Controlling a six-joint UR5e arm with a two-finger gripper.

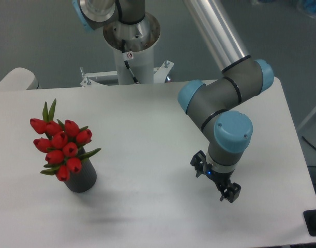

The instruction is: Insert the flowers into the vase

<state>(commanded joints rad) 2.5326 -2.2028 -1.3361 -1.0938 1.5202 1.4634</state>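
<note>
- Flowers (62, 147) sit upright in the vase (82, 176), left side of the counter (147, 119).
- Hand (214, 179) hangs over the counter's right side, well apart, fingers spread, holding nothing.

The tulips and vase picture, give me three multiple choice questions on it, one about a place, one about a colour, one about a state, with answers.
1. Where does the vase stand on the table?
A. Image left
B. Image right
C. Far edge

2. What colour are the tulip buds?
A. Yellow
B. Red
C. White

3. What state is the gripper in?
A. Holding the tulips
B. Clamped on the vase
C. Empty, apart from both

Answers:
1. A, the dark grey cylinder sits near the image-left side.
2. B, every bud is red above green leaves.
3. C, it hangs over bare table at image right with nothing between its fingers, and the tulips already stand in the vase.
</note>
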